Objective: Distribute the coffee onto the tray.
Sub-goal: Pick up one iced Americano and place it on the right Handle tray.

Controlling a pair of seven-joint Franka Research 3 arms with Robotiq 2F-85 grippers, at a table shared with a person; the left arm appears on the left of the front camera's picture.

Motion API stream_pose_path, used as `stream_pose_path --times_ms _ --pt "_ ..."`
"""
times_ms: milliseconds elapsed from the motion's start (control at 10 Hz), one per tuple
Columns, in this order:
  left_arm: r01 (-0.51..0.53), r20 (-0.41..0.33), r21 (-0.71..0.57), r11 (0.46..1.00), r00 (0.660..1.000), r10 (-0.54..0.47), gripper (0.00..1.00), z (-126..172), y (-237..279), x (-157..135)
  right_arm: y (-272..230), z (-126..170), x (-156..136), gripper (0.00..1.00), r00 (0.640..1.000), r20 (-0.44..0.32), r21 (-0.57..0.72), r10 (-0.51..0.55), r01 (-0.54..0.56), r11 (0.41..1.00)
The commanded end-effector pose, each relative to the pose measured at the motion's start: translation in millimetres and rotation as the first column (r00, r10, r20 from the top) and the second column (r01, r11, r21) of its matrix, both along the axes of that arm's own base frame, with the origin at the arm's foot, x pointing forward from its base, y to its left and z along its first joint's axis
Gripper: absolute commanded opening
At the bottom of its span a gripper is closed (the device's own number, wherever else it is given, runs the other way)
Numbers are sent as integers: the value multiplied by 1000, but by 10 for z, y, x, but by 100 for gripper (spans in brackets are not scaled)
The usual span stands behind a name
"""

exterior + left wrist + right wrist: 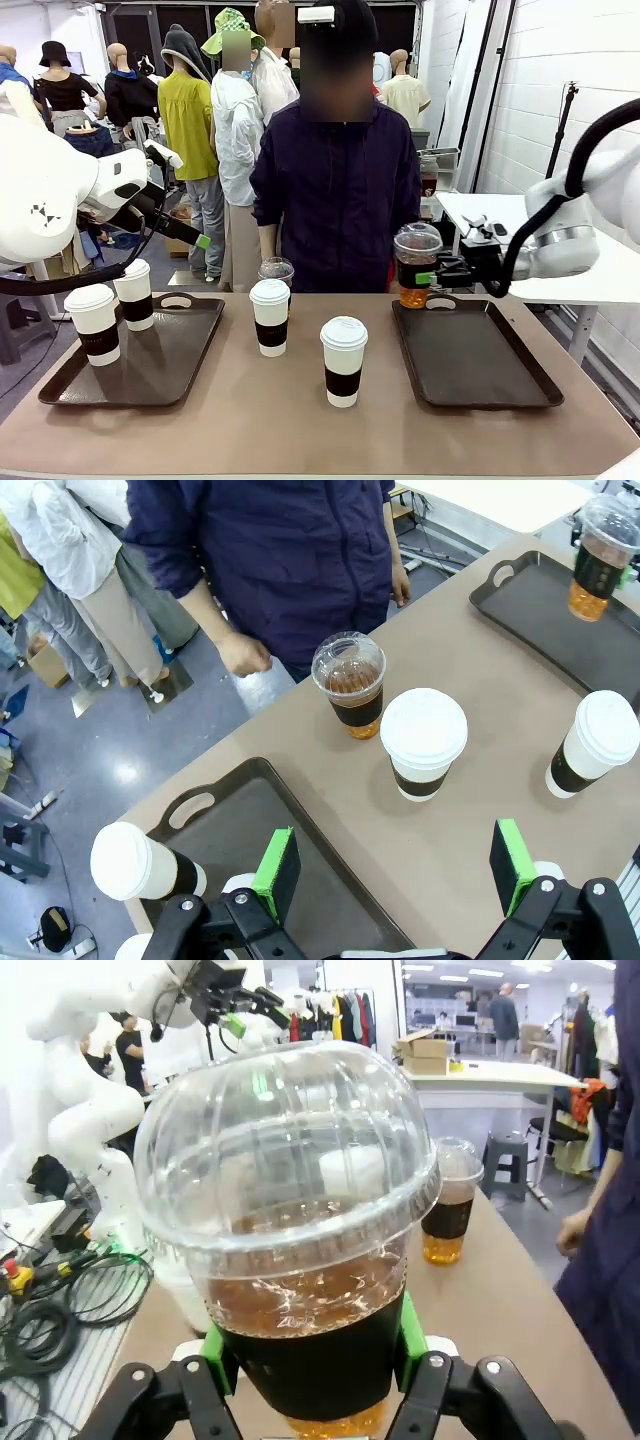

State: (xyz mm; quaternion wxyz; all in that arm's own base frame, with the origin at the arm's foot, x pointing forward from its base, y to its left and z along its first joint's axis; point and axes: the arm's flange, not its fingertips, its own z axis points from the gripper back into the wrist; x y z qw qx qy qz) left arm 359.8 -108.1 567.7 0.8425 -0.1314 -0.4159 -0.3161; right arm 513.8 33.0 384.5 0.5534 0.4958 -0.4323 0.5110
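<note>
So, biggest stuff first: the brown table (300, 430) has two dark plastic trays with handle cut-outs. The bare one (470, 360) sits right under your right claw (428, 272). The other tray (170, 365) is below the left claw (395, 865), off to its side.

Right claw is pinching a clear dome-lidded plastic cup of brown liquid (416, 262), with the green pads on its dark band. The cup hangs upright over the tray's far edge by the handle, and the base is still well above the tray.

If I were you, I'd nudge it inward off the rim, then come straight down and keep it level. Only let go once the base sits flat on the tray floor. Park it in a corner so more cups fit.

The right arm reaches in sideways, wrist about level, fingers horizontal. The left arm is up high with its claw spread wide and holding nothing, pointing down at the table.

Beyond its fingertips stand two white lidded paper cups with dark brown sleeves (270, 317) (343, 360) and a second clear domed cup (349, 680). Two more white sleeved cups (92, 322) (134, 293) sit on the tray beside it.
</note>
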Motion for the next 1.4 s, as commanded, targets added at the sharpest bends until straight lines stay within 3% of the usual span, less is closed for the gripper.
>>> stream_pose_path --times_ms 0,200,500,1000,1300 --pt "1 -1 -3 1000 1000 -1 100 -5 15 8 -193 22 -317 70 1000 27 24 -2 2 1000" --pt "1 -1 -3 1000 1000 -1 100 -5 15 8 -366 -123 -484 70 998 63 20 6 -7 1000" --pt "1 -1 -3 1000 1000 -1 100 -5 15 8 -438 -443 -635 70 999 15 34 29 -29 999" --pt "1 -1 -3 1000 1000 -1 100 -5 15 8 -597 -935 -816 70 999 2 23 35 -35 999" --pt "1 -1 -3 1000 1000 -1 100 -5 15 8 -680 -1164 -866 70 998 43 -10 55 -54 998"
